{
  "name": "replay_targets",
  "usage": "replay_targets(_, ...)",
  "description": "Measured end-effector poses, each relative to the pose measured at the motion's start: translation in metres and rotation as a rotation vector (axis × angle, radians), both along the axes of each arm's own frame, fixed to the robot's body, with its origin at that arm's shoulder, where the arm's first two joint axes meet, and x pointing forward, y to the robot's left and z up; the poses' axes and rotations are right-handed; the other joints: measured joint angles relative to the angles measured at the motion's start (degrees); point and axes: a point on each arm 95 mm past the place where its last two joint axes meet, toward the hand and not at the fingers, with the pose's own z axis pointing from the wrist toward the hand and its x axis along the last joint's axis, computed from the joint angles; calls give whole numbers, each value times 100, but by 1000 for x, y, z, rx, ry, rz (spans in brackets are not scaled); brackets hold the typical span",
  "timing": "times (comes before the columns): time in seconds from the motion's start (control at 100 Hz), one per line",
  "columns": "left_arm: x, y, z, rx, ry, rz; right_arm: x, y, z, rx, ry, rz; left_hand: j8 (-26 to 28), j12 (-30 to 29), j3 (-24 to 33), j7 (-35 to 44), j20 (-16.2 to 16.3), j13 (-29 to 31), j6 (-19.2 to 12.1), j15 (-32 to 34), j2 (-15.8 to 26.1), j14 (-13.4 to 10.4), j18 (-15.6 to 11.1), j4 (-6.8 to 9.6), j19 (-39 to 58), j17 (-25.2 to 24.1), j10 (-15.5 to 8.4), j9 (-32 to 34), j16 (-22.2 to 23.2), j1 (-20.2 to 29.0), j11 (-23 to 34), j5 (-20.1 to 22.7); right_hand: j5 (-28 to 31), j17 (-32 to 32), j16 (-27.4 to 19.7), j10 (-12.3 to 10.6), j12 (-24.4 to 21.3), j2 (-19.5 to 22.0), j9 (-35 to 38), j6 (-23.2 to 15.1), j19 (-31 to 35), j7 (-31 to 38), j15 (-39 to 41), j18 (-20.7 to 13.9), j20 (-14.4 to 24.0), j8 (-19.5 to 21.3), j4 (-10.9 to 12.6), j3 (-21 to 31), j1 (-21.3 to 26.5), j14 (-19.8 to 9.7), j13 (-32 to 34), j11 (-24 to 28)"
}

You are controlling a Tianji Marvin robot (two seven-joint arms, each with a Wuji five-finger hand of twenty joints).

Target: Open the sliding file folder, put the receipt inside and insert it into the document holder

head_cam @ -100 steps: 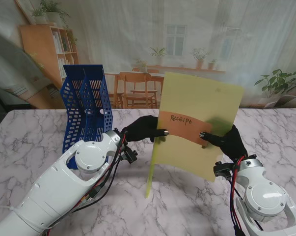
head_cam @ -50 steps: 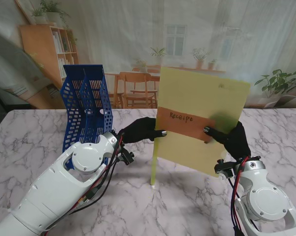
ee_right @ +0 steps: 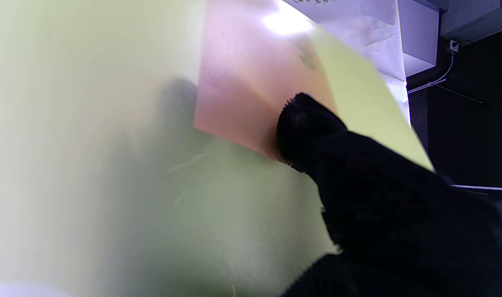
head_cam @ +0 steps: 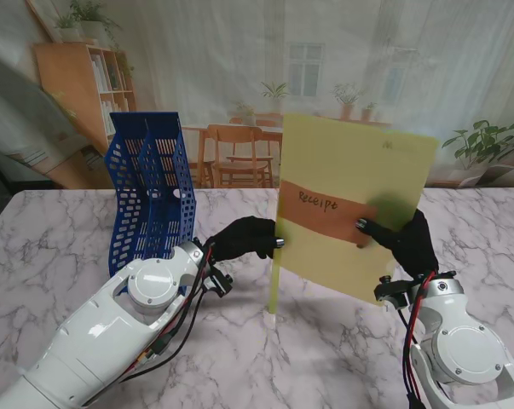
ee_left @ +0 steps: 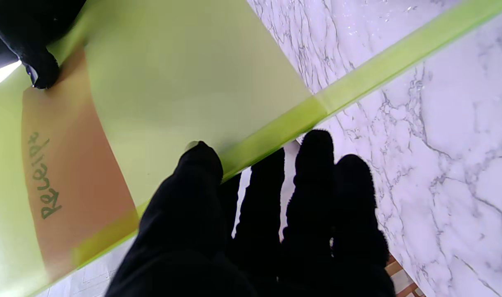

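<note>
A translucent yellow-green file folder stands upright over the table's middle, held between both hands. An orange receipt marked "Receipt" shows through it as a band across the middle. My left hand pinches the folder's left edge at the green slide bar, whose lower end hangs just over the marble. In the left wrist view the thumb presses the sheet beside the bar. My right hand grips the right edge, thumb on the receipt. The blue mesh document holder stands at the left rear.
The white marble table stretches all around the folder. The holder's open top faces up, a hand's width to the left of my left hand. A printed backdrop of a room fills the far side.
The folder has shifted slightly right and turned more upright. Its slide bar's lower end moved right and sank a little. Both hands kept their hold.
</note>
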Motion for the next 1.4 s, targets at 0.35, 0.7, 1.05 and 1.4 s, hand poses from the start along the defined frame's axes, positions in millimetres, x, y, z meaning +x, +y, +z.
replay_targets(0.35, -1, -2, 0, 3, -8, -4, 0, -3, 1, -47, -15, -17, -351, -9, -134, 393, -195, 485, 115, 99, -87, -66, -14, -15, 146, 517, 79, 434, -204, 58, 40, 129, -1, 4, 61, 0, 0, 0, 0, -1, 0, 0, 3, 0, 0, 1, -10, -3, -9, 0, 0, 17)
replay_targets(0.7, -1, 3, 8, 1, -22, -11, 4, -4, -9, -178, 6, -38, -453, -198, -134, 542, -262, 618, 328, 99, -90, -57, 15, -15, 205, 615, 85, 509, -313, 74, 40, 137, -2, 146, 138, 26, 64, 1, 0, -2, 109, 0, 375, 5, 53, 3, -63, -8, -17, -6, 0, 83)
replay_targets(1.05, 8, 6, 22, 7, -54, -1, 7, 0, -20, -221, 72, -28, -456, -264, -129, 609, -264, 692, 429, 99, -90, -62, 19, -15, 216, 674, 92, 520, -345, 76, 41, 192, -2, 165, 201, 88, 153, 2, 10, -3, 158, 0, 560, 18, 55, 4, -64, -8, -18, -7, -1, 86)
replay_targets(1.4, 16, 6, 50, 2, -106, -13, 7, 0, -25, -241, 103, -20, -456, -321, -129, 609, -264, 698, 476, 157, -90, -15, 74, -15, 273, 678, 98, 581, -282, 76, 110, 196, 56, 216, 204, 154, 206, 3, 23, -4, 187, -60, 563, 68, 56, 4, -69, -8, -102, -7, -1, 88)
